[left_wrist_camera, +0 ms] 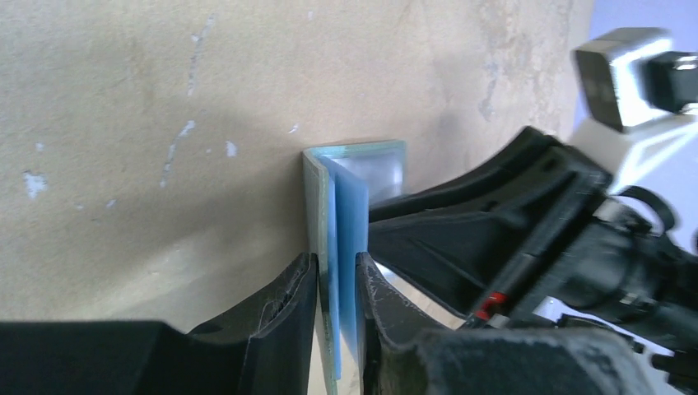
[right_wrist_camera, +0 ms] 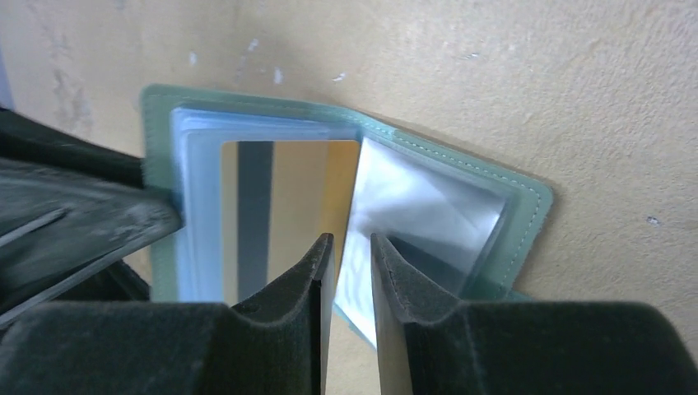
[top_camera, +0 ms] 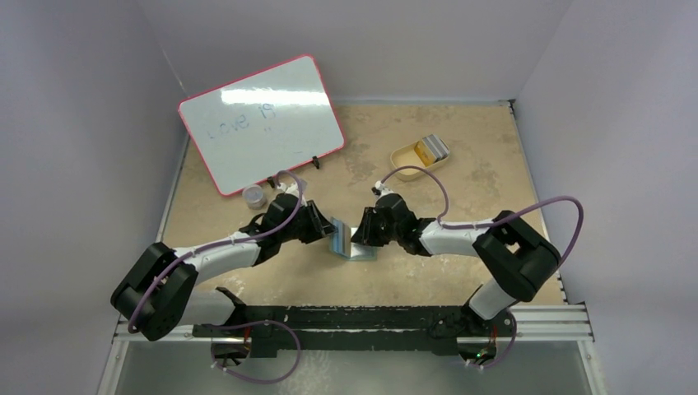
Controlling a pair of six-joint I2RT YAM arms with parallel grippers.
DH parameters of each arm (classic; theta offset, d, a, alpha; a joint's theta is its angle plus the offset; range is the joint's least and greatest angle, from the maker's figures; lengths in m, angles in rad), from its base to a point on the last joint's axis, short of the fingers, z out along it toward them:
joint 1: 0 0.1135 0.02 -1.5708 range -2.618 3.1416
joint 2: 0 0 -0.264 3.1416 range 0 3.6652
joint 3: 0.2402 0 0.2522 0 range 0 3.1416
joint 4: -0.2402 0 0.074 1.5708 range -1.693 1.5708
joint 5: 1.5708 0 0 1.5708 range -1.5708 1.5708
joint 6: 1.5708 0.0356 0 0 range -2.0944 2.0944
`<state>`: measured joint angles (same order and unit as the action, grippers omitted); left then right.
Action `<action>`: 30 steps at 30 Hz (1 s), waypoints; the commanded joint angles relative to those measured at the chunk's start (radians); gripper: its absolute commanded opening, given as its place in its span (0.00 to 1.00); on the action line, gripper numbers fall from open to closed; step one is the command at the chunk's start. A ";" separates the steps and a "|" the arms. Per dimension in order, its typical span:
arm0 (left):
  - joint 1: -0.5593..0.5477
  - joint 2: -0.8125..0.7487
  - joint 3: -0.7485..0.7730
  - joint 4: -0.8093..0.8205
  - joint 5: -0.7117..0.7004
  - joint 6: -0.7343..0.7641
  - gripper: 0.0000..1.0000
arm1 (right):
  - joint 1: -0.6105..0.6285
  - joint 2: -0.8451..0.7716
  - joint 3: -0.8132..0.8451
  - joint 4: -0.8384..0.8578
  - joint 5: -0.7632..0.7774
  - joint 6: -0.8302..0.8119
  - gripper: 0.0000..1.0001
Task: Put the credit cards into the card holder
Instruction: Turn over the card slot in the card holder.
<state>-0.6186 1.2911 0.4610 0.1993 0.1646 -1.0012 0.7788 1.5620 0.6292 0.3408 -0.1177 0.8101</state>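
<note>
Setting: robot lab test cell. Tan bench (top_camera: pixel 461 156) boxed in by plain pale walls (top_camera: pixel 82 99). Left arm (top_camera: pixel 222 255) and right arm (top_camera: pixel 461 234), both cabled, bolted to metal rail (top_camera: pixel 543 317) at near edge. Whiteboard (top_camera: pixel 263 123) propped at far-left corner.

card holder (top_camera: pixel 347 248) hemmed between left gripper (top_camera: pixel 327 230) and right gripper (top_camera: pixel 360 234), whiteboard (top_camera: pixel 262 123) behind

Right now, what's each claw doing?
Left claw: slightly open around the card holder's flap.
Right claw: at the gold card, grip cannot be told.
</note>
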 commanded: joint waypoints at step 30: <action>-0.006 0.051 -0.062 0.363 0.116 -0.071 0.05 | 0.002 0.093 -0.005 0.085 0.000 -0.003 0.23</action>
<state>-0.6182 1.3430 0.4168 0.4122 0.2287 -1.0378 0.7780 1.6363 0.6338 0.4217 -0.1238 0.8112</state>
